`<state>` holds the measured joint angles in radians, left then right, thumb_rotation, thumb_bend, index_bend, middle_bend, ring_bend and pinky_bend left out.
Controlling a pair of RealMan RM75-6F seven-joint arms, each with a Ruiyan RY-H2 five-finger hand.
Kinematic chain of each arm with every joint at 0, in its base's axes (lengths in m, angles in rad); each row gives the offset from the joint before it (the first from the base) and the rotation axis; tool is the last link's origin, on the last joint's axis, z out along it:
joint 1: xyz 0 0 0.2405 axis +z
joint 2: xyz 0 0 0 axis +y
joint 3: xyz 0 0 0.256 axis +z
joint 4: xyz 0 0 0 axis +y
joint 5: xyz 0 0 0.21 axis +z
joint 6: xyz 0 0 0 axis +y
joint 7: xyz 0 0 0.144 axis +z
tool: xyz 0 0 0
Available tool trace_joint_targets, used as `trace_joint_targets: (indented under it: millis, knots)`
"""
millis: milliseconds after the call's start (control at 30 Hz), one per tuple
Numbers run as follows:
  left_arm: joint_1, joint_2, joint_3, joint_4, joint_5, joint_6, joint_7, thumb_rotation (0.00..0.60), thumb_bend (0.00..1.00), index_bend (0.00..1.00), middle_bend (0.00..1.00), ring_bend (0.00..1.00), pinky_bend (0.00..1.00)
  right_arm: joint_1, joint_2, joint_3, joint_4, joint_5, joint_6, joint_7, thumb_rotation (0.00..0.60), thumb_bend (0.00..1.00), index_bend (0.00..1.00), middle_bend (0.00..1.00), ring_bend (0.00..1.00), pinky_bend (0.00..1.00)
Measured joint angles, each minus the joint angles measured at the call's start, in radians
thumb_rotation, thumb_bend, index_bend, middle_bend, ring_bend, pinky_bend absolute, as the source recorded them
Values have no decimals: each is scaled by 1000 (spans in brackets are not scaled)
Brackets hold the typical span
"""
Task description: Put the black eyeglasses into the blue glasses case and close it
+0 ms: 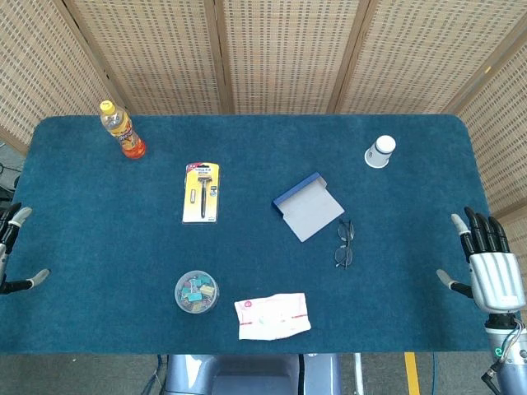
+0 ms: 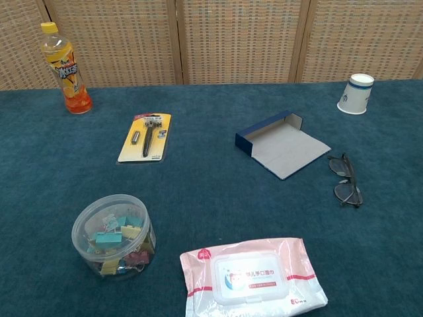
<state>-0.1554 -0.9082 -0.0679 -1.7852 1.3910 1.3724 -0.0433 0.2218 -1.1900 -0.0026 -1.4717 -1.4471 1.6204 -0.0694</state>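
The pack of wet wipes (image 2: 254,277) lies at the tabletop's near edge; past it the black eyeglasses (image 2: 346,179) rest folded just right of the open blue glasses case (image 2: 283,145), long axis running near-to-far. Nothing is grasped yet: the left hand (image 1: 11,247) and right hand (image 1: 486,259), both empty with fingers spread, wait at opposite side edges, so the right must probably reach in and pinch the frame.

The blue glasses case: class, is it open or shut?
Open. The blue glasses case lies with its grey flap spread flat on the table; the eyeglasses lie outside it.
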Motion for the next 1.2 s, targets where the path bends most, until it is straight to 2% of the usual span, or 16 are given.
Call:
trace_joint_targets:
  millis: [200,267,300,367,433,500,533,667,767,1200]
  knots:
    - [-1,5,-2,3,-10,-9,-14,600,0,0,0,0,0,-3,-4,9,6,-3,-42,0,600,0,0,0,0,51]
    - [-1,8,-4,5,-12,-10,-23,600,0,0,0,0,0,2,-2,11,4,-8,-61,20,600,43,0,0,0,51]
    - [0,9,-5,5,-13,-10,-26,600,0,0,0,0,0,6,0,11,1,-12,-73,33,600,114,0,0,0,51]
    - [-1,11,-6,8,-15,-13,-32,600,0,0,0,0,0,23,7,14,-6,-22,-113,73,600,338,0,0,0,51]
    - [-4,12,-9,11,-20,-19,-39,600,0,0,0,0,0,48,14,15,-9,-38,-159,116,600,709,37,0,0,51]
    - [-8,15,-13,12,-25,-24,-44,600,0,0,0,0,0,93,20,15,-5,-67,-228,183,600,940,102,0,0,51]
    - [-10,16,-15,12,-27,-28,-45,600,0,0,0,0,0,115,21,16,1,-78,-261,217,600,982,125,1,0,51]
    - [-14,17,-17,12,-35,-36,-44,600,0,0,0,0,0,239,7,23,68,-127,-429,372,600,1000,209,53,0,51]
    - [-18,16,-20,13,-50,-47,-40,600,0,0,0,0,0,323,-31,28,147,-148,-536,397,600,1000,244,86,0,51]
    - [-32,8,-32,8,-102,-76,3,600,0,0,0,0,0,467,-210,38,344,-140,-749,164,600,1000,268,108,0,51]
